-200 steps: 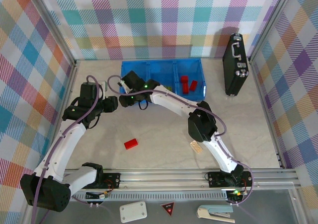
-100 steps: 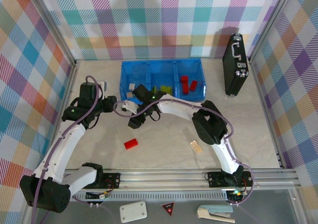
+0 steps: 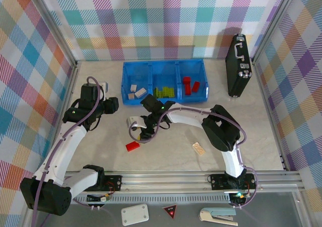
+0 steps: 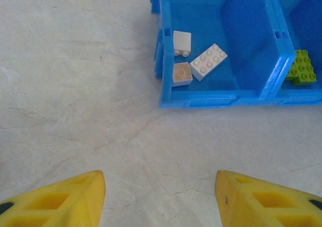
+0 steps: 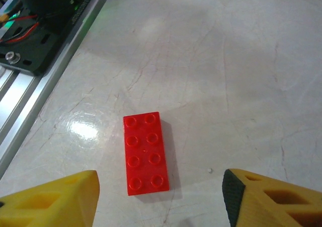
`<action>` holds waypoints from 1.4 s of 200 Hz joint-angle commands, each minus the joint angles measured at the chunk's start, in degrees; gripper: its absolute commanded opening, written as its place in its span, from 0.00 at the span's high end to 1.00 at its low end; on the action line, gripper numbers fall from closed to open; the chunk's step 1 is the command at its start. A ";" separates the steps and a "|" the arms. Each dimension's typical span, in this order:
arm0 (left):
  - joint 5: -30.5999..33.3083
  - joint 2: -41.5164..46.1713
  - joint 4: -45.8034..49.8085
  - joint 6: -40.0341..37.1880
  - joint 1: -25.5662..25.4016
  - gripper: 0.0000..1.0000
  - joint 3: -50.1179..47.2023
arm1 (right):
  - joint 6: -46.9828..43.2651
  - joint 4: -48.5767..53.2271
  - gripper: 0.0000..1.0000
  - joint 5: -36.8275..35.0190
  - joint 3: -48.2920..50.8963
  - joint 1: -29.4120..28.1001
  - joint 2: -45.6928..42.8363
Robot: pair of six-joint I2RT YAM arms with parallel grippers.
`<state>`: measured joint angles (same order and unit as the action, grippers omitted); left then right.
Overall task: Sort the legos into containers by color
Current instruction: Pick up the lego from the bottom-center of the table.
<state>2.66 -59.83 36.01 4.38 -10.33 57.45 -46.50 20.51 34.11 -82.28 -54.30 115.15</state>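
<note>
right pincer [image 5: 161,199], jaws apart, over red lego [image 5: 146,153] lying studs up.

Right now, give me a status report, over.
Left gripper open, empty. Right gripper open over red lego on table. Beige lego loose too. Nothing blocking.

We see a red brick [image 5: 146,153], a pale marbled tabletop [image 3: 166,151], a bright-blue bin [image 4: 216,98], a black case [image 3: 238,66] and pastel-checked walls [image 3: 166,20].
</note>
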 commanded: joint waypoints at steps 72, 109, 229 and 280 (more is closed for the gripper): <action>0.68 0.78 0.73 -1.27 0.75 0.40 0.25 | -6.17 -0.72 0.30 -1.59 -1.37 -3.46 4.58; 0.73 0.86 0.73 -1.32 0.74 0.40 0.12 | -6.21 -0.31 0.31 -3.63 -1.90 -4.11 6.81; 1.12 1.41 0.73 -1.34 0.84 0.40 0.13 | -6.45 -0.26 0.55 -5.10 -0.78 -4.36 6.63; 1.45 1.70 0.82 -1.35 0.84 0.40 0.10 | -3.60 -0.66 0.58 -3.13 0.09 -3.03 4.23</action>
<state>3.14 -59.35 36.03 3.57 -10.33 57.45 -51.51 19.94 27.75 -82.91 -58.06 122.32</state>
